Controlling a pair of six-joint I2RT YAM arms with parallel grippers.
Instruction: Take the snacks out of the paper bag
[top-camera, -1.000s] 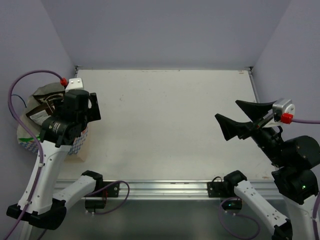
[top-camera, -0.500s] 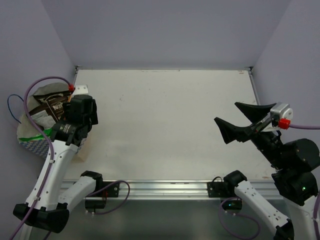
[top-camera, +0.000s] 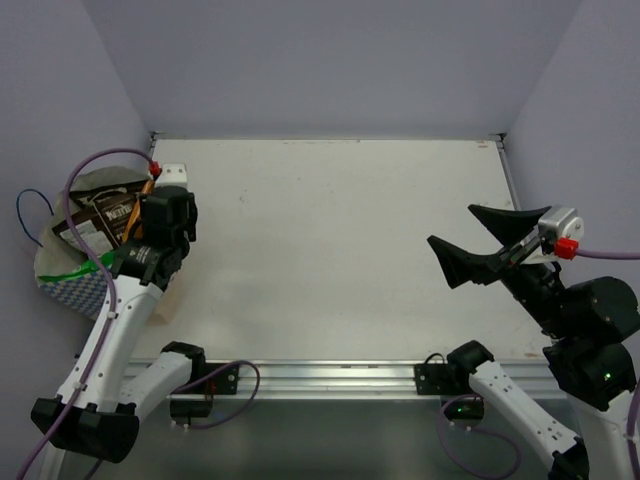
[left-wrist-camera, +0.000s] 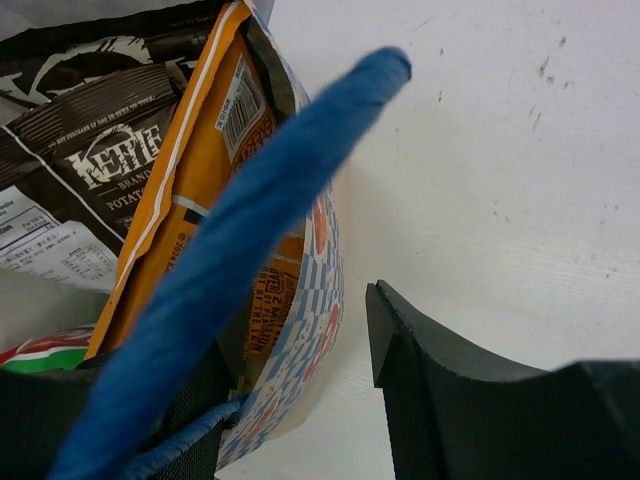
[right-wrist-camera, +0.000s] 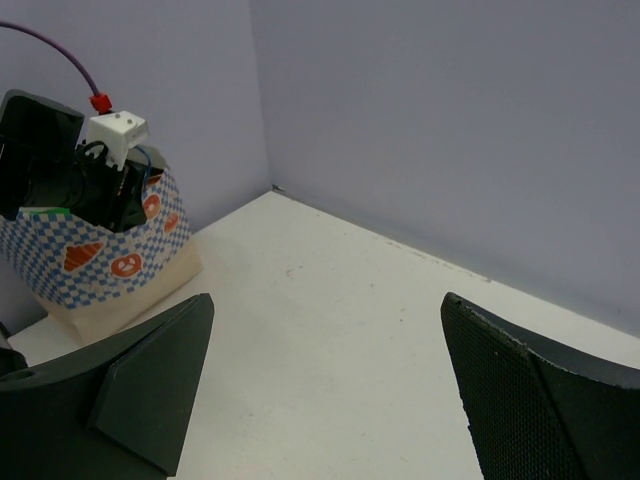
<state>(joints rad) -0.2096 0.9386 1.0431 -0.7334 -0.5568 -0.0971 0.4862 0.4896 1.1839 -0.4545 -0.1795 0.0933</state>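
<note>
The paper bag (top-camera: 62, 290) sits at the far left of the overhead view, tight against the wall, snacks upright inside. The left claw (left-wrist-camera: 290, 370) is half spread, straddling the bag's wall and the orange packet (left-wrist-camera: 200, 200) — a sliver of gap shows, so nothing is pinched. The foil looks light, crinkly and slick; I'd take its top seam, clear of the blue string handle (left-wrist-camera: 250, 230). The right claw (top-camera: 452, 224) hangs spread wide, empty — open bench (top-camera: 330, 230) lies between.
</note>
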